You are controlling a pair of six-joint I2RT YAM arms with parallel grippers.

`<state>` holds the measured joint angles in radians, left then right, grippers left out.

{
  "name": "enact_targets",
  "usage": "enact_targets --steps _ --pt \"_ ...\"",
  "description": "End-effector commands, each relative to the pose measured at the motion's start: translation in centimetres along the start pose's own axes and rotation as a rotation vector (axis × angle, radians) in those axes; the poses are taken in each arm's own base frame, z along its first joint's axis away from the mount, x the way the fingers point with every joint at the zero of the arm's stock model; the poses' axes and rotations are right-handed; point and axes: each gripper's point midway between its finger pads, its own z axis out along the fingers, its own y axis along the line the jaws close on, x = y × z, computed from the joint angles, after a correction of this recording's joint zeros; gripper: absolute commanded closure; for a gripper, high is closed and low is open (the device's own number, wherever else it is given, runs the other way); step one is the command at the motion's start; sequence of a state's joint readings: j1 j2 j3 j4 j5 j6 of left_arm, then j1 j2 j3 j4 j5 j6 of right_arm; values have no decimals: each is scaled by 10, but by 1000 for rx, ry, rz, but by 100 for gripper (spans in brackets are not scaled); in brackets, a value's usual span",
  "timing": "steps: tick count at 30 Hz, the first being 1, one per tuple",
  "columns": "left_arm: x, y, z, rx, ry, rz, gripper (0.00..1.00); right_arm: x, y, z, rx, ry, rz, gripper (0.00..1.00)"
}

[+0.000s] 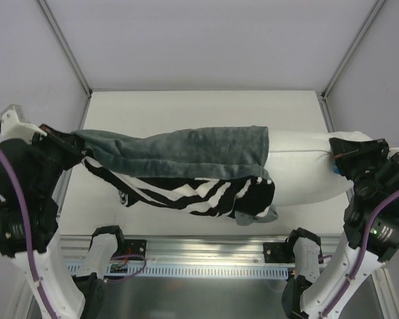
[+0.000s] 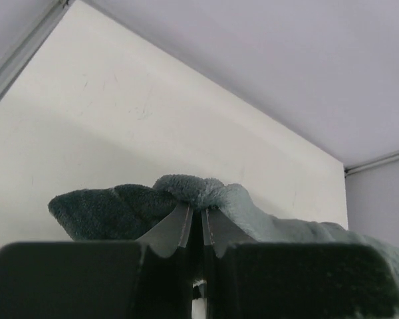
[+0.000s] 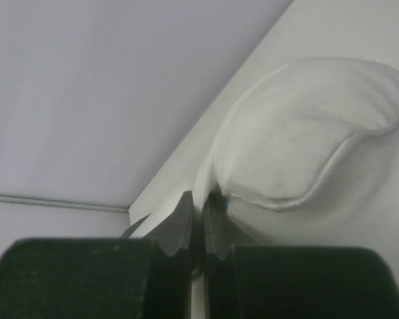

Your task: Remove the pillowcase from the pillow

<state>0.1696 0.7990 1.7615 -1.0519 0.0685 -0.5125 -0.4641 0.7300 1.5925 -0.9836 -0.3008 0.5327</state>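
The pillowcase [image 1: 186, 156], grey-teal plush on top and zebra-striped below, stretches across the table from far left to centre. My left gripper [image 1: 70, 143] is shut on its bunched left end [image 2: 189, 189]. The white pillow [image 1: 302, 169] sticks out of the case's right opening. Its right end [image 3: 299, 139] is pinched in my right gripper [image 1: 337, 156], which is shut on the seam [image 3: 216, 196]. The zebra side [image 1: 199, 193] hangs folded along the near edge of the case. How much of the pillow lies inside the case is hidden.
The white table [image 1: 199, 109] has a metal rail [image 1: 199, 256] along its near edge, with both arm bases on it. Grey walls and frame posts [image 1: 63, 43] enclose the back and sides.
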Motion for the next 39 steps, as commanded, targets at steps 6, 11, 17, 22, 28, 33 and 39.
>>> enact_targets --steps 6,11,17,22,28,33,39 --pt "39 5 187 5 275 -86 80 19 -25 177 63 282 -36 62" --pt "71 9 238 30 458 -74 3 49 -37 190 125 428 -145 4" --pt "83 16 219 29 458 -1 1 63 -62 170 129 391 -206 4" --pt "123 23 203 36 542 43 5 81 -87 173 175 446 -236 4" --pt "185 8 194 54 674 154 2 85 -101 177 230 452 -231 4" --pt "225 -11 192 88 773 210 1 86 -105 189 257 456 -210 4" --pt "277 -29 189 99 867 302 1 94 -116 221 308 465 -170 4"
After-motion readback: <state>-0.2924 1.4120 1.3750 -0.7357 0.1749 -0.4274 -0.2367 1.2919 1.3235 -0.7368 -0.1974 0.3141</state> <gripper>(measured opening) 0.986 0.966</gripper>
